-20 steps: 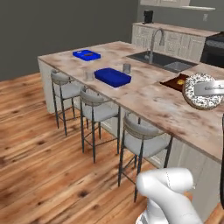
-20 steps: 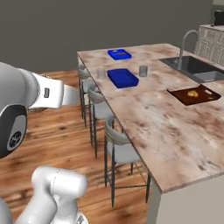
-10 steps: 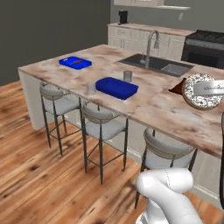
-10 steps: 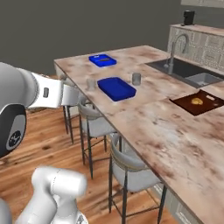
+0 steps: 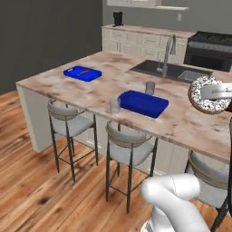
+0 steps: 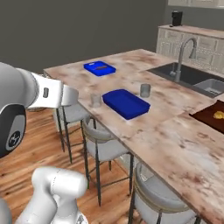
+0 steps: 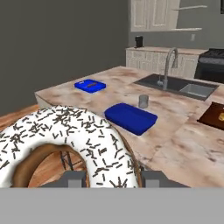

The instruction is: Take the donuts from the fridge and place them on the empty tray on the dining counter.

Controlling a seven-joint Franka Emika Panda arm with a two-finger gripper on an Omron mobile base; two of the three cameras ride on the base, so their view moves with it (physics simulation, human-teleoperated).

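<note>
A white-iced donut (image 5: 207, 94) with dark sprinkles and a tan rim hangs at the right above the dining counter (image 5: 108, 90), with my gripper (image 5: 214, 92) shut on it. In the hand view the same donut (image 7: 65, 142) looms large in the foreground, held between the fingertips (image 7: 74, 178) of the gripper (image 7: 113, 179). The empty tray (image 5: 143, 103), deep and royal blue, sits near the counter's front edge, to the left of the donut and lower. It also appears as the empty tray (image 6: 126, 103) and ahead of the hand as the empty tray (image 7: 130, 118). The fridge is out of view.
A flatter blue tray (image 5: 82, 73) lies at the counter's left end. Two glasses (image 5: 150, 88) (image 5: 115, 105) flank the deep tray. A dark sink (image 5: 172, 70) with faucet (image 5: 168, 50) is behind, and a brown tray (image 6: 214, 117) to the right. Grey stools (image 5: 129, 147) line the front edge.
The base has driven, so the whole counter has come nearer in both base views. The donut stays in the shut gripper, in the same place in the left base view.
</note>
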